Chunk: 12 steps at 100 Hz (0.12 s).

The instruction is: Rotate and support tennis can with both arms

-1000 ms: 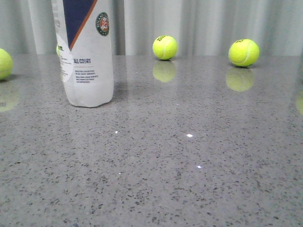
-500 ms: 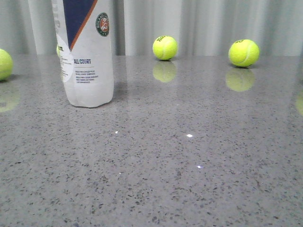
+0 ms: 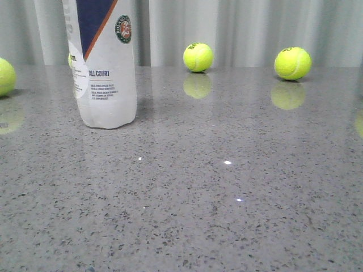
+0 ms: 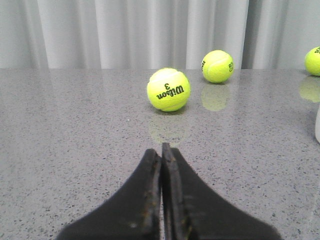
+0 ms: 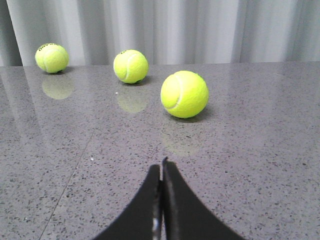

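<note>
The tennis can [image 3: 106, 68] stands upright on the grey speckled table at the back left in the front view, its navy part, orange stripe and round Roland Garros logo facing me; its top is cut off by the frame. A sliver of it shows at the edge of the left wrist view [image 4: 317, 125]. My left gripper [image 4: 161, 150] is shut and empty, low over the table, apart from the can. My right gripper [image 5: 161, 165] is shut and empty over the table. Neither gripper shows in the front view.
Yellow-green tennis balls lie about the table: two at the back [image 3: 198, 57] [image 3: 292, 63] and one at the left edge [image 3: 4, 76] in the front view. One Wilson ball [image 4: 168, 89] lies ahead of my left gripper, one ball [image 5: 184, 94] ahead of my right. A pale curtain hangs behind.
</note>
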Motion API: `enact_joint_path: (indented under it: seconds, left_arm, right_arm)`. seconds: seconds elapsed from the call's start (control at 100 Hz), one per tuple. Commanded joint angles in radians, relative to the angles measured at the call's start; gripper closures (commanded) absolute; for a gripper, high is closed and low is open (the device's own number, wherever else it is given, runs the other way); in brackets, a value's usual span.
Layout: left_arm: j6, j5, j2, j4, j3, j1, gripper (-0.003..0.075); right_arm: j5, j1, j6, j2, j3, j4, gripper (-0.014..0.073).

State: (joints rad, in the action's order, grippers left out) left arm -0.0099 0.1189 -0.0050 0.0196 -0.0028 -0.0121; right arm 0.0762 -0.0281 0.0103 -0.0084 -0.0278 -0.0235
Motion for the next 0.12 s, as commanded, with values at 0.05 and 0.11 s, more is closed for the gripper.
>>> enact_joint_path:
  seconds: [0.05, 0.11]
  left_arm:
    - [-0.008, -0.076, -0.039, -0.009, 0.047, -0.005, 0.0741]
    - [-0.008, -0.076, -0.039, -0.009, 0.047, -0.005, 0.0741]
  right_arm:
    - [-0.076, -0.005, -0.01, -0.025, 0.019, -0.002, 0.0659]
    - [-0.076, -0.005, -0.01, -0.025, 0.019, -0.002, 0.0659]
